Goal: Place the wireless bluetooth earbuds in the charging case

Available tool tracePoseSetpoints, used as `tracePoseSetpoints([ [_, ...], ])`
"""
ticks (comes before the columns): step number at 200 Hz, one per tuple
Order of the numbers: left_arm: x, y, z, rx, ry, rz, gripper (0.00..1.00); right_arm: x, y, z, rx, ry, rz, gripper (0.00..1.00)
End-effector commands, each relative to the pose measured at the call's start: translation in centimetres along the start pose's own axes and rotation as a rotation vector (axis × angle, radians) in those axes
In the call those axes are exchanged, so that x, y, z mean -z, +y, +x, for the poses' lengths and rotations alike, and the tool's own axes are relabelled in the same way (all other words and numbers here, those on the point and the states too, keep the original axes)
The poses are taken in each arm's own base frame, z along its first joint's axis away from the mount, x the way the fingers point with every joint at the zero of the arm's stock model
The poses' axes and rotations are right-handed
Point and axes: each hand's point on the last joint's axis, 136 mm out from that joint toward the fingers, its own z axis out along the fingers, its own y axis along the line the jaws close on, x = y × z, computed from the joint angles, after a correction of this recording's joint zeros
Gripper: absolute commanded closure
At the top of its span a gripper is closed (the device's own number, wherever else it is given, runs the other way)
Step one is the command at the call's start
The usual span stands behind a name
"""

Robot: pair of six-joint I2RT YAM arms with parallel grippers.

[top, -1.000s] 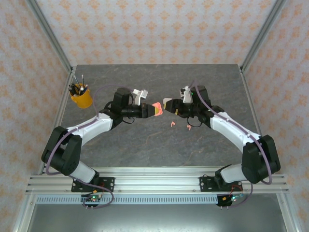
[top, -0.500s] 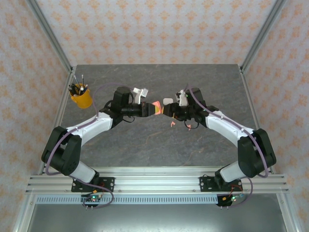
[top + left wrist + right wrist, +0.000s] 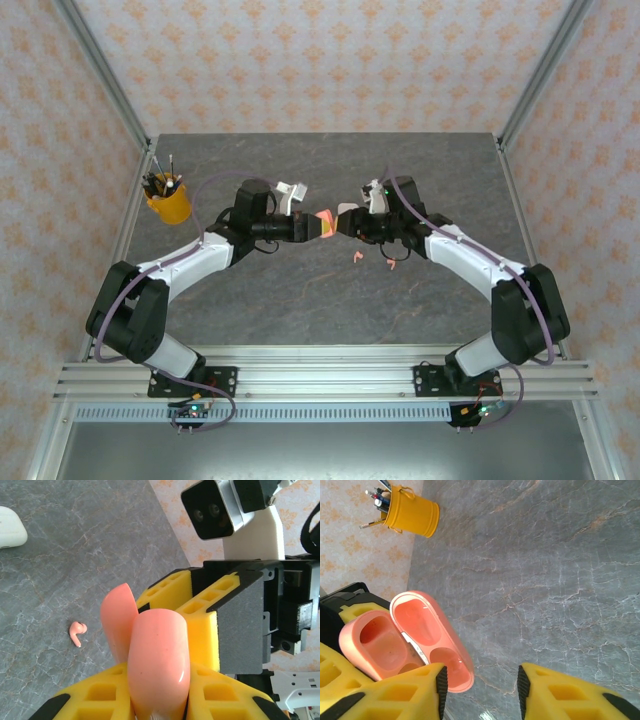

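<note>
My left gripper (image 3: 314, 226) (image 3: 157, 692) is shut on the coral-pink charging case (image 3: 324, 223) (image 3: 159, 660) and holds it above the table. The case's lid (image 3: 432, 640) (image 3: 119, 620) is swung open and its wells look empty. My right gripper (image 3: 346, 221) (image 3: 480, 690) faces it, open, with the lid's rim just inside one of its fingers (image 3: 420, 692). Two coral-pink earbuds lie on the table, one (image 3: 356, 258) (image 3: 76, 632) below the grippers and the other (image 3: 391, 263) a little to its right. A white case (image 3: 10, 527) rests on the table. The white earbuds are out of view.
A yellow cup of pens (image 3: 167, 200) (image 3: 412, 512) stands at the table's back left. The grey marbled tabletop (image 3: 300, 290) is framed by aluminium posts and patterned walls. Both arms meet over the table's middle.
My right gripper has moved left and closed the gap to the pink case, its open fingers now at the lid. The left arm and the case have held still.
</note>
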Motion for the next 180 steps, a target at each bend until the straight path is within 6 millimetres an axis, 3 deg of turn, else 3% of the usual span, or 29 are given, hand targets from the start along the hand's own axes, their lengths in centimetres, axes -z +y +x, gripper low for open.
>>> tracePoseSetpoints([
  [1, 0.4, -3.2, -1.2, -0.057, -0.015, 0.09, 1.0, 0.4, 1.1, -0.9, 0.039, 0.003, -0.057, 0.59],
  [79, 0.6, -5.1, -1.8, -0.086, -0.014, 0.141, 1.0, 0.6, 2.2, -1.3, 0.061, 0.042, -0.164, 0.63],
  [180, 0.4, -5.2, -1.7, -0.089, 0.001, 0.144, 1.0, 1.4, 3.2, 0.1, 0.092, 0.095, -0.225, 0.66],
])
